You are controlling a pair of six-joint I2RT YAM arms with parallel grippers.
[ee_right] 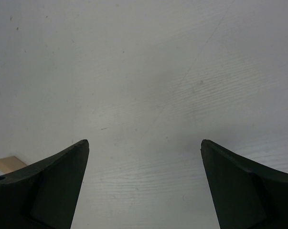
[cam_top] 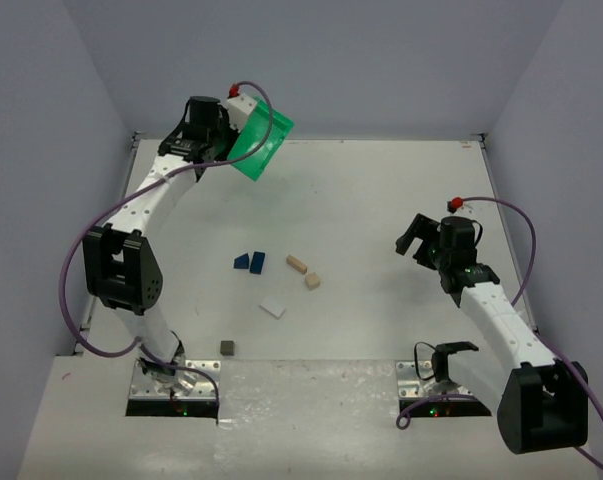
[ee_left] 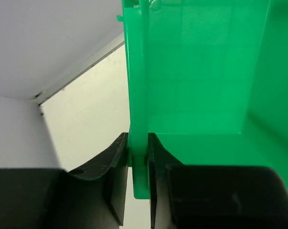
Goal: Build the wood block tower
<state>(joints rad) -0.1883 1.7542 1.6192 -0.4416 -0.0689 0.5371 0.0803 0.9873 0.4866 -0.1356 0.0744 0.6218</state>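
No wood block tower shows in any view; the wood blocks lie singly on the table. In the top view a blue wedge (cam_top: 242,262) and a blue block (cam_top: 257,263) sit side by side. To their right are a tan block (cam_top: 297,264) and a tan cube (cam_top: 312,281). A white slab (cam_top: 272,308) and a dark cube (cam_top: 226,347) lie nearer the arm bases. My left gripper (cam_top: 231,138) (ee_left: 138,143) is at the far left, shut on a wall of the green bin (cam_top: 262,142) (ee_left: 196,86), which is held tilted above the table. My right gripper (cam_top: 413,238) (ee_right: 144,143) hangs open over bare table at the right, and a tan block (ee_right: 10,164) peeks in at its left.
Grey walls close in the table on the left, back and right. The two arm bases (cam_top: 176,385) sit at the near edge. The right arm's cable (cam_top: 521,250) loops towards the right wall.
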